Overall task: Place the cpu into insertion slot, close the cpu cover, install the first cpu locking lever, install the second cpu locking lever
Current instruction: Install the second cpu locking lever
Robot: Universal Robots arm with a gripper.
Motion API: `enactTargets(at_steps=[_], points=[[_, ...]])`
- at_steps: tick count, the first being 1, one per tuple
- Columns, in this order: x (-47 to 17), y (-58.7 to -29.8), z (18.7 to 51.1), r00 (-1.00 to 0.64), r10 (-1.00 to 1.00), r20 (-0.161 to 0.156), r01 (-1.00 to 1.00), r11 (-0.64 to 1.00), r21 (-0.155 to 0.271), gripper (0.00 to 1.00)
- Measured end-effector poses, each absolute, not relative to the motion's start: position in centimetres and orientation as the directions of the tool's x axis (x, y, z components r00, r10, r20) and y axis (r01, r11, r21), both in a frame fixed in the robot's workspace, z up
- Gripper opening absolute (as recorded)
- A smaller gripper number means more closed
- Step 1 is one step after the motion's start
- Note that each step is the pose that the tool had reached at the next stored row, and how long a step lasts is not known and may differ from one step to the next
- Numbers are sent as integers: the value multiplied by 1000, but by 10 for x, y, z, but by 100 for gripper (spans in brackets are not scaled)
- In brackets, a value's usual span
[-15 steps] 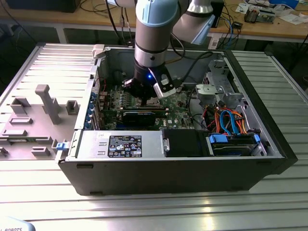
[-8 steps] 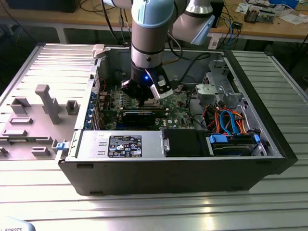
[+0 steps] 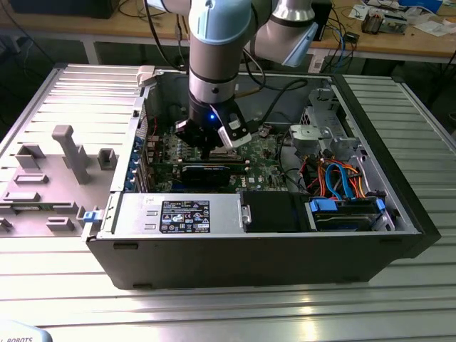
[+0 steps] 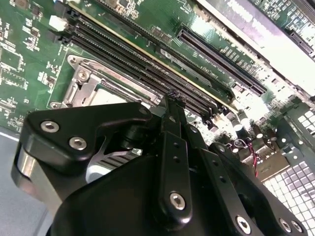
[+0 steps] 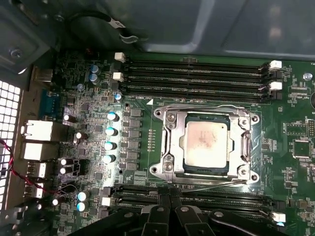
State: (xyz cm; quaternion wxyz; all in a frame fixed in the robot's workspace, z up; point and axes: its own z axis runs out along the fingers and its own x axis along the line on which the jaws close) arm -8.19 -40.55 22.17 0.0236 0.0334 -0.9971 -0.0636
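Observation:
The cpu (image 5: 205, 142), a square chip with a silver-grey top, lies flat in the socket on the green motherboard (image 5: 290, 108). The cpu cover (image 5: 172, 142), a silvery frame, lies down around it. Thin wire levers (image 5: 197, 106) run along two sides of the socket. In both wrist views my gripper (image 5: 170, 209) is shut with nothing between its black fingers (image 4: 173, 147). Its tip hangs over the memory slots just beside the socket (image 4: 78, 88). In the exterior view the gripper (image 3: 214, 147) is low inside the open computer case (image 3: 249, 263).
Black memory slots (image 5: 197, 73) flank the socket on both sides. A black card (image 3: 206, 171), a power supply (image 3: 178, 214), a metal drive cage (image 3: 320, 132) and blue and orange cables (image 3: 342, 182) crowd the case. A grey fixture (image 3: 64, 153) stands at the exterior view's left.

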Motion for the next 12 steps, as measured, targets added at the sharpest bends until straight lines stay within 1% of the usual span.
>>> enactTargets(at_steps=[3,5,12], points=[[-83,-406,221,-996,-70,48,-63,989,131,11],[-83,-407,220,-996,-70,47,-63,988,143,11],[-83,-407,219,-996,-70,47,-63,988,144,11]])
